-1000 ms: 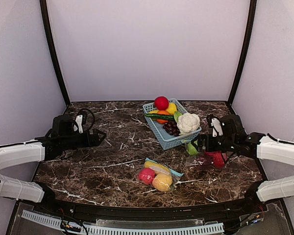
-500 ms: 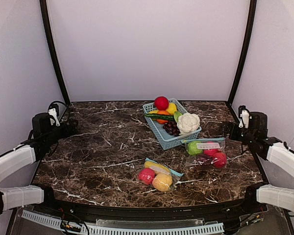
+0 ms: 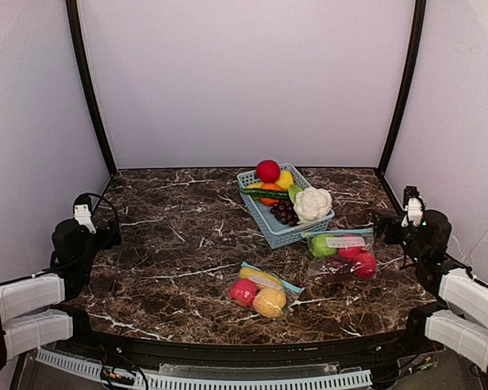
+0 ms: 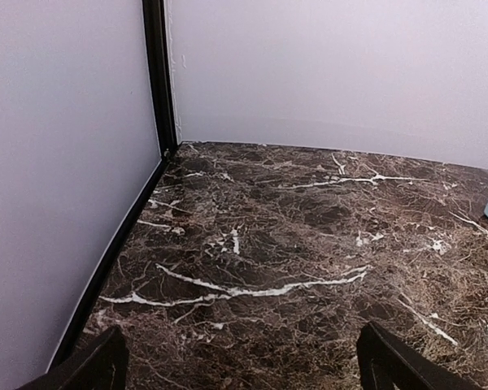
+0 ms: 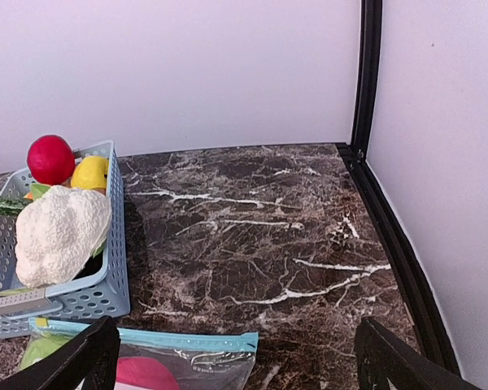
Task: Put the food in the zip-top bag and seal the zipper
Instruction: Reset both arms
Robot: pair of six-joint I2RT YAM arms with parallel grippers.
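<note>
Both arms have drawn back to the sides of the bench [image 3: 187,244], left hand [image 4: 240,366] and right hand [image 5: 236,357] spread wide and empty; food [image 3: 268,302] fills the front bag [image 3: 260,279] and right bag [image 3: 342,244], more sits in the basket [image 3: 283,236]; before parking, judge each zipper strip for gaps, which cannot be told from here; keep both hands clear of the bags.

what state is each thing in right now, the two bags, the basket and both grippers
left gripper: open, holding nothing
right gripper: open, holding nothing
near bag: lying flat, filled, seal unclear
right bag: lying flat beside the basket, filled, seal unclear
basket: upright, full
</note>
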